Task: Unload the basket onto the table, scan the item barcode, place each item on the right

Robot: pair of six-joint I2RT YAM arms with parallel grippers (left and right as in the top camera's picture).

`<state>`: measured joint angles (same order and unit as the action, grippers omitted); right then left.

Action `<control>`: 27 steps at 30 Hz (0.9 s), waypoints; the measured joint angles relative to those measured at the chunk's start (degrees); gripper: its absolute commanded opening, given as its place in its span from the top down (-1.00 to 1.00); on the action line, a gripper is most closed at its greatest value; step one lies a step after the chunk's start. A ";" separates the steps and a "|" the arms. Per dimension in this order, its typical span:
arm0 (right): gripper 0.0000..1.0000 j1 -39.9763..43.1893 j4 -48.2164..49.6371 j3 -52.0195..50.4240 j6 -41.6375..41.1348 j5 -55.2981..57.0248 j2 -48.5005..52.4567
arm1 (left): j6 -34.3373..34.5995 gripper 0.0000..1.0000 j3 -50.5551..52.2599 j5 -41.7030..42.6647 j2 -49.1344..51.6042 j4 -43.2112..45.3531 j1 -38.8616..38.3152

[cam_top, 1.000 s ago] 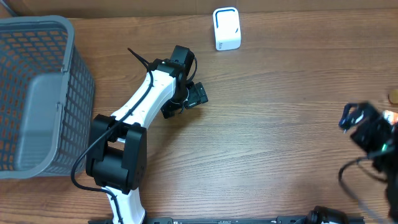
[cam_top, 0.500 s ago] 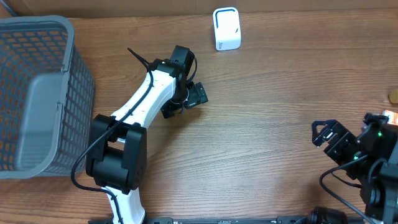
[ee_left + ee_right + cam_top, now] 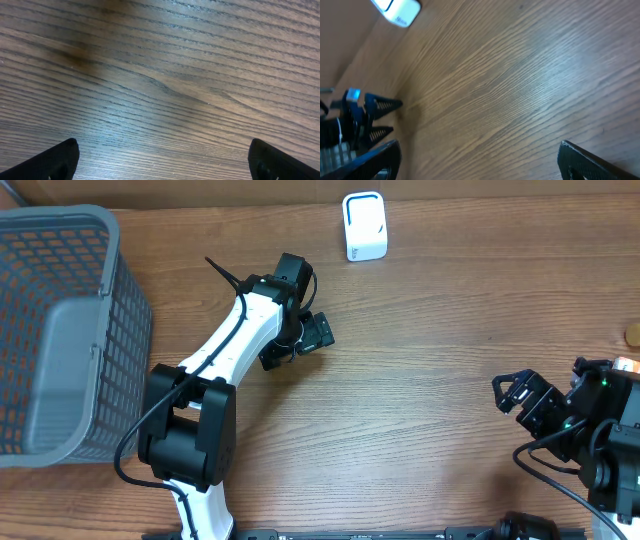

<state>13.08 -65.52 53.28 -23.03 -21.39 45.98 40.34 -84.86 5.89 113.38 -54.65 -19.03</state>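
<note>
judging by how things lay, the scan had not begun. the left gripper [image 3: 298,346] hovered over bare boards near the middle of the brown wooden table [image 3: 430,310], its black fingers spread wide with nothing between them. the left wrist view showed only wood grain between the two fingertips [image 3: 55,160]. the right gripper [image 3: 516,392] hung at the right side of the table, likewise released and empty, with mostly tabletop in its own camera

the small white rounded box with a blue outline [image 3: 364,225], which i took to be the barcode scanner, stood untouched at the far edge of the table, well apart from both arms

no item to scan could be picked out for certain. a solid grey patch [image 3: 62,375] showed inside the grey plastic mesh basket [image 3: 128,310] at the left, but it could not be told whether that was something lying there or the basket's own floor. a small orange-brown thing [image 3: 632,335] was cut off at the right edge, with too little of it visible to name

so every step was left: finding and picking up an item, carrying it to the white box, and turning its barcode toward the box's face
</note>
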 measured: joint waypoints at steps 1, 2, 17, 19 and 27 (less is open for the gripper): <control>-1.00 -0.02 -0.02 0.00 1.81 -1.09 0.00 | 0.00 -1.00 0.00 0.00 0.00 0.00 0.00; -1.00 -0.04 -0.04 0.00 3.78 -2.47 0.00 | 0.00 -1.00 0.00 0.00 0.00 0.00 0.00; -1.00 -17.31 14.88 -6.60 12.24 -2.69 -6.12 | 0.00 -0.99 0.00 0.02 0.00 0.00 0.00; -1.00 -20.35 20.61 -9.81 12.44 -0.90 -9.29 | 0.00 -1.00 0.02 0.00 0.00 0.02 0.00; -1.00 -21.99 38.86 -25.86 12.72 3.34 -25.40 | 0.00 -0.99 0.04 -0.15 0.00 -0.02 0.00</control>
<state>-8.91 -26.65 27.42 -10.31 -18.04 20.58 40.34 -84.82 5.74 113.38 -54.68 -19.03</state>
